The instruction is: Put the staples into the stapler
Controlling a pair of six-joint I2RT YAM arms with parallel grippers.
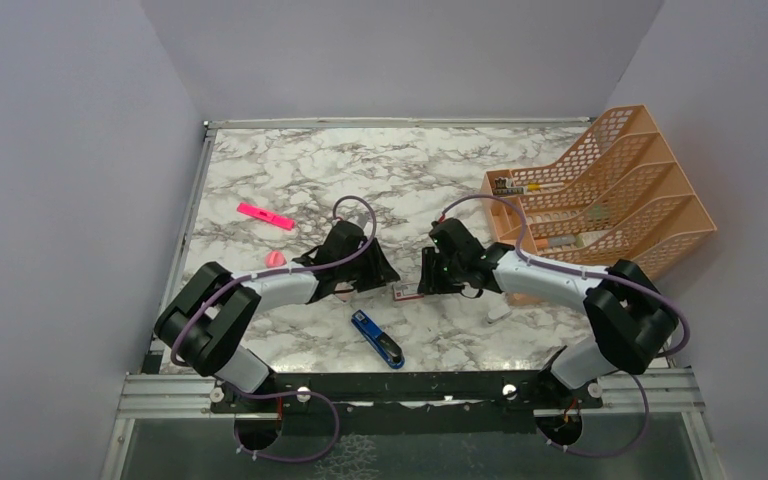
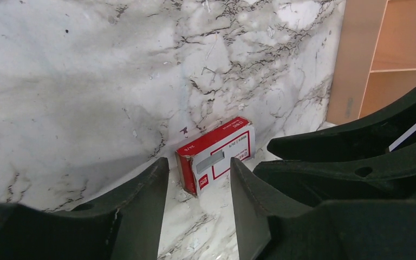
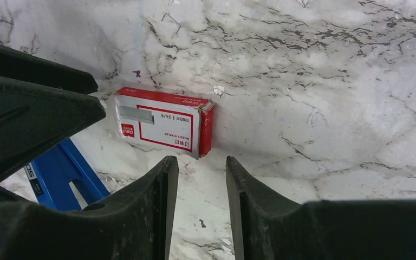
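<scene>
Nearest the arm bases, a slim blue-and-black stapler (image 1: 377, 338) lies alone on the marble-patterned surface (image 1: 290, 160), touched by neither arm. Just beyond it, a small red-and-white cardboard box of staples (image 1: 405, 291) sits flat between the two arms, near the stapler but apart from it. The left gripper (image 2: 197, 168) and the right gripper (image 3: 201, 160) point at opposite ends of the box, each with its jaws parted and nothing between them. The box lies just past the fingertips, not grasped. No loose strip of staples is in sight, and the grey bar on the lid appears to be printed. Farther back lie a pink eraser (image 1: 275, 258) and a pink marker (image 1: 265, 215), with an orange mesh filing tray (image 1: 600, 190) at the far right. The loading appears barely begun: the box has yet to be opened, a strip taken out, the stapler opened and the strip seated inside.
</scene>
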